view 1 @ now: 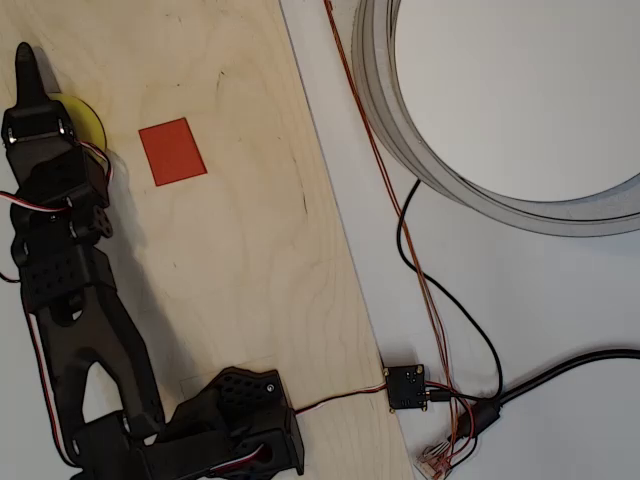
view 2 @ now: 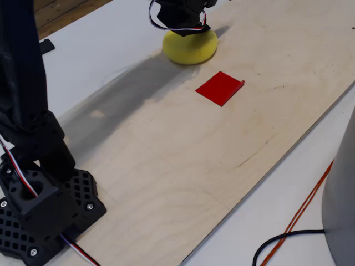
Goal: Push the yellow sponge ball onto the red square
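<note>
The yellow sponge ball [view 1: 88, 118] lies on the plywood board near its top left in the overhead view, mostly covered by the black arm. My gripper [view 1: 25, 62] points toward the top edge as a single narrow spike, half open and holding nothing, just left of the ball. In the fixed view the arm's wrist [view 2: 180, 14] sits on top of the ball [view 2: 190, 49]. The red square [view 1: 172, 151] lies flat a short gap to the ball's right and slightly lower, untouched; in the fixed view the square [view 2: 220, 87] is in front of the ball.
The plywood board [view 1: 250, 260] ends in a slanted right edge. Beyond it are a large grey-white ring [view 1: 400, 120], orange and black cables [view 1: 420, 270] and a small black board [view 1: 405, 387]. The arm's base [view 2: 39, 210] stands at the board's near corner.
</note>
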